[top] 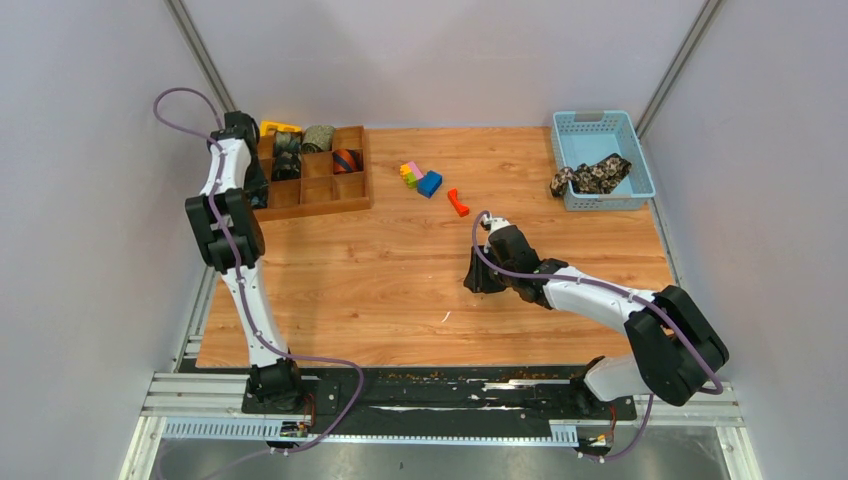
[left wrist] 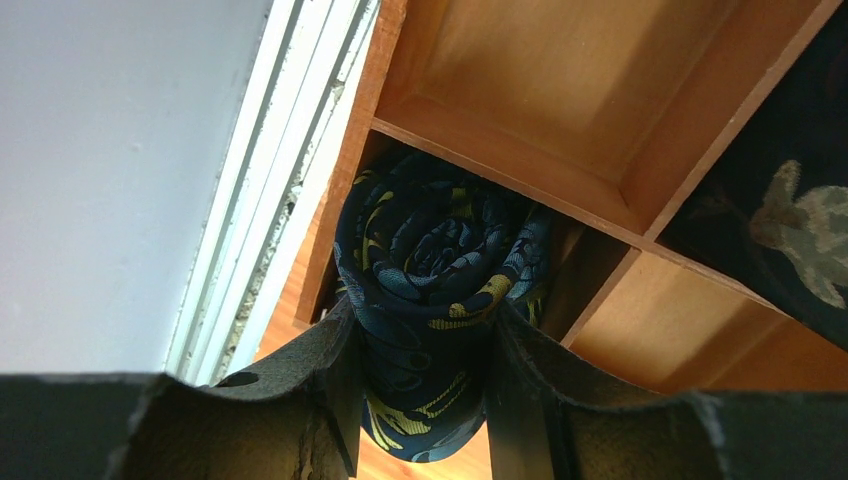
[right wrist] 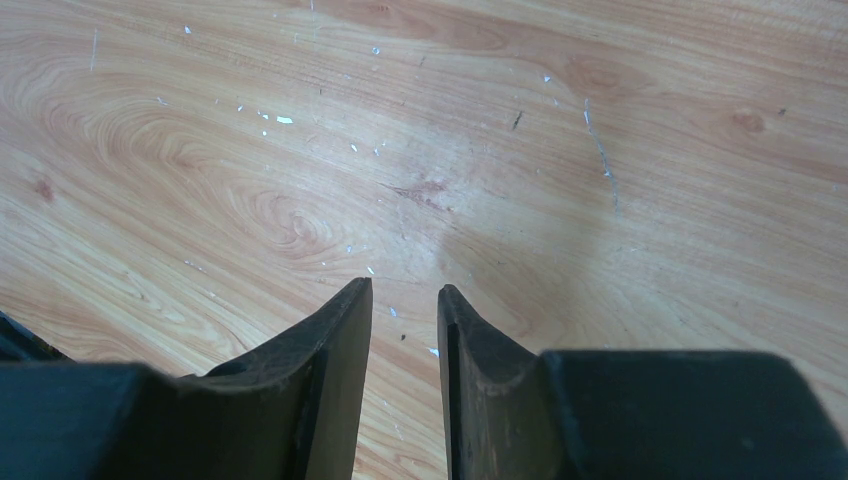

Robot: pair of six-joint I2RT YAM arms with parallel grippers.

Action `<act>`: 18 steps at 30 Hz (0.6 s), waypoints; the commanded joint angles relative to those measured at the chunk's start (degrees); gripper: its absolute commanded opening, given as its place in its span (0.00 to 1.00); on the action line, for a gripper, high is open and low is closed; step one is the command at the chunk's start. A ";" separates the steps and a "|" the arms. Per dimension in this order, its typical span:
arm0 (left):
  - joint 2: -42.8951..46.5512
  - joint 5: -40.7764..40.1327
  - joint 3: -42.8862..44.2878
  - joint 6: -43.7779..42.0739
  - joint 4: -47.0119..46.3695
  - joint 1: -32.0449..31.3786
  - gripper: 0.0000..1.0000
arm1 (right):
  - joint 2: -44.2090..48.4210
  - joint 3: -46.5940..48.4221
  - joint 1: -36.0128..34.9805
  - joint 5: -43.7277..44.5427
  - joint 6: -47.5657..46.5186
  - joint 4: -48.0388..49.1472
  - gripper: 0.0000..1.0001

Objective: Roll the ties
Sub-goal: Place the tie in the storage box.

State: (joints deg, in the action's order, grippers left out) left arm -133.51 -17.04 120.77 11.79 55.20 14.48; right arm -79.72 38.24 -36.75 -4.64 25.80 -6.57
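My left gripper (top: 254,190) (left wrist: 425,320) is shut on a rolled navy tie with gold-teal paisley (left wrist: 435,250). It holds the coil at the near-left compartment of the wooden divided tray (top: 330,205) (left wrist: 520,160). Other coils sit in the tray: a green one (top: 318,138), an orange-navy striped one (top: 346,160) and a dark one (top: 287,165). An unrolled black-tan floral tie (top: 592,176) lies in the blue basket (top: 640,165). My right gripper (top: 481,277) (right wrist: 405,290) hangs just above the bare tabletop near the middle, jaws slightly apart and empty.
Small coloured plastic blocks (top: 420,177) and a red piece (top: 458,202) lie on the table between the tray and the basket. A yellow object (top: 279,127) sits behind the tray. The left wall and a metal rail (left wrist: 270,180) run close beside the tray.
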 commanded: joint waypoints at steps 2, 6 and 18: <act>1.80 0.77 -5.88 3.64 -1.50 0.70 0.00 | -0.08 0.26 0.14 -0.54 -0.45 1.78 0.31; 2.37 1.84 -9.58 5.87 -3.21 0.78 0.00 | 0.09 0.17 0.13 -0.51 -0.31 1.82 0.31; 4.46 3.67 -14.83 12.75 -7.25 2.48 0.14 | 0.02 0.08 0.11 -0.50 -0.33 1.82 0.31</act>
State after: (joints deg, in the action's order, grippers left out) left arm -129.84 -16.53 111.18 18.41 46.63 15.14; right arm -79.72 38.24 -36.75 -4.73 25.80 -6.57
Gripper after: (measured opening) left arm 0.476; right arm 0.315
